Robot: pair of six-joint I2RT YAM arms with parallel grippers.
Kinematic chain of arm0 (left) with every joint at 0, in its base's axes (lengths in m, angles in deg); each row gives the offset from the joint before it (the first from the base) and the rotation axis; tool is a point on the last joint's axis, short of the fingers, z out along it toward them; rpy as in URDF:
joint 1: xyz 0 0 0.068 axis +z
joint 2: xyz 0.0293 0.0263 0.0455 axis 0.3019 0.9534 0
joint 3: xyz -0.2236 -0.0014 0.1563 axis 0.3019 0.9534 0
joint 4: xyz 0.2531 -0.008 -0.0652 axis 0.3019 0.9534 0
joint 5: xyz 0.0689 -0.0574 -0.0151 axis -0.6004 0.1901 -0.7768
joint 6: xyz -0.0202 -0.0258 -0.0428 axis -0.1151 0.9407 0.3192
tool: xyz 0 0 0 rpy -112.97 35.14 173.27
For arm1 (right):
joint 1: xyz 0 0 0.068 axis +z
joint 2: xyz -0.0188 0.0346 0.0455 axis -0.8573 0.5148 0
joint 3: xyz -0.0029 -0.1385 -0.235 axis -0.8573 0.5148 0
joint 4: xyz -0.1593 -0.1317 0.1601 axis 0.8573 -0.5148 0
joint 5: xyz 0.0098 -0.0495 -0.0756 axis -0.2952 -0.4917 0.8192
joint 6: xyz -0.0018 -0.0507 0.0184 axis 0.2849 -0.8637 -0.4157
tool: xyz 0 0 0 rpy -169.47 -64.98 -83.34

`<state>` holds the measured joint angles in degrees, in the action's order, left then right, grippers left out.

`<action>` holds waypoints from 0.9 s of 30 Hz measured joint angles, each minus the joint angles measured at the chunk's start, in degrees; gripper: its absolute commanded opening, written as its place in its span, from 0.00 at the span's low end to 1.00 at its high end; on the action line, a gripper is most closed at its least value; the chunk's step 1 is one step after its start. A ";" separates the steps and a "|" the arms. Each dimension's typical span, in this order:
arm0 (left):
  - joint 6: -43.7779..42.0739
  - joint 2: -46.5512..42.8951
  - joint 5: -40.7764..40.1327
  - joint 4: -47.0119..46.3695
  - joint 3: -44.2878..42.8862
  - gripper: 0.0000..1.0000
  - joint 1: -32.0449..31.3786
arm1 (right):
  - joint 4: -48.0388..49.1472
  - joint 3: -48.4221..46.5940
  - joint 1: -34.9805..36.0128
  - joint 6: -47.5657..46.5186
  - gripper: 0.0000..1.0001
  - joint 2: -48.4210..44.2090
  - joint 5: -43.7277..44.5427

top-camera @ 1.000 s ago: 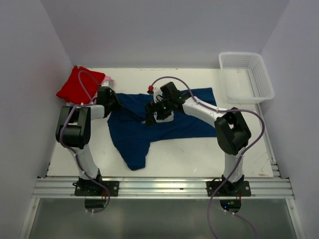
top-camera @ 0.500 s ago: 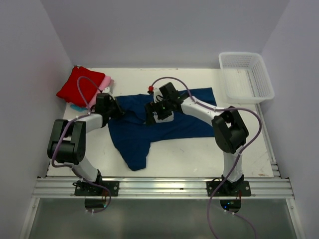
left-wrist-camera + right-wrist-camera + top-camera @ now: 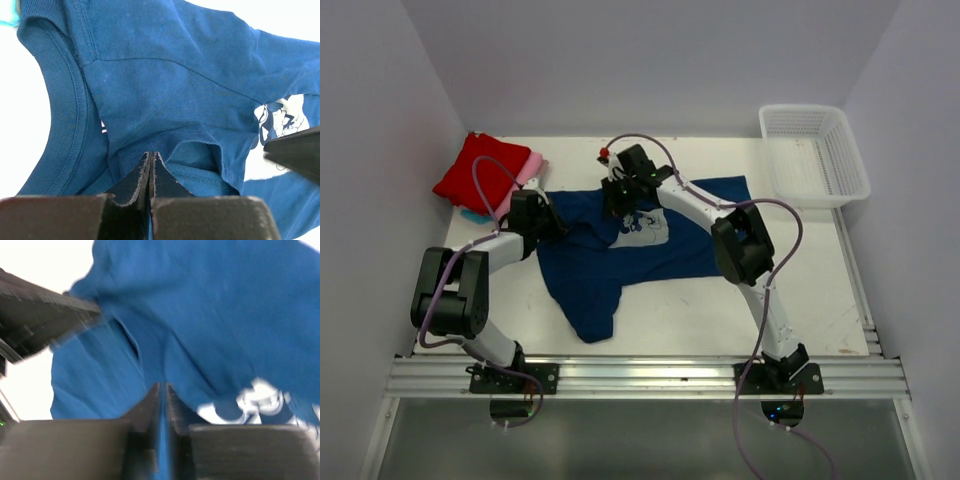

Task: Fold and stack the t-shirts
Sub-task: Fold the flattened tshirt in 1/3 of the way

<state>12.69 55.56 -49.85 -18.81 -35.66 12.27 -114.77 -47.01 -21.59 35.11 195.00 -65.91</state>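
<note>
The navy t-shirt lies spread across the middle of the table with its pale print facing up. My left gripper is shut and empty over a fold of the shirt near the collar; in the left wrist view the jaws pinch no cloth. My right gripper sits at the shirt's far edge just above the print. Its jaws are closing with no cloth between them. A folded red t-shirt lies on pink and teal ones at the far left.
A white mesh basket stands at the far right corner. White walls close the table on three sides. The arm bases are bolted to a metal rail along the near edge.
My right gripper has nearly shut, empty, above the navy shirt and moved up and left toward its far edge, uncovering the print. The left gripper stays shut and empty over the shirt; its arm has shifted a little.
</note>
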 measured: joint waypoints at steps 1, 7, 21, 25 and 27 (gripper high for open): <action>0.00 0.00 0.02 0.02 0.00 0.00 0.00 | 0.00 -2.19 -0.04 0.92 0.00 1.25 -0.44; 0.02 -0.68 0.85 -0.24 0.76 0.00 -0.02 | -0.13 -14.84 -0.61 4.68 0.00 9.77 -3.91; 0.02 -4.85 2.56 0.26 3.82 0.00 -0.11 | 0.04 -26.71 -1.09 12.59 0.00 23.45 -8.61; 0.04 -8.24 3.10 0.50 5.03 0.00 -0.15 | 0.00 -26.73 -1.18 13.00 0.00 23.54 -8.52; 0.07 -10.05 3.13 0.48 5.92 0.00 -0.42 | -0.11 -26.73 -1.18 13.05 0.00 23.54 -8.28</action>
<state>12.76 45.50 -46.73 -18.33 -29.74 11.85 -114.88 -73.74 -22.77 48.16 218.54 -74.20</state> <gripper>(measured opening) 0.004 0.008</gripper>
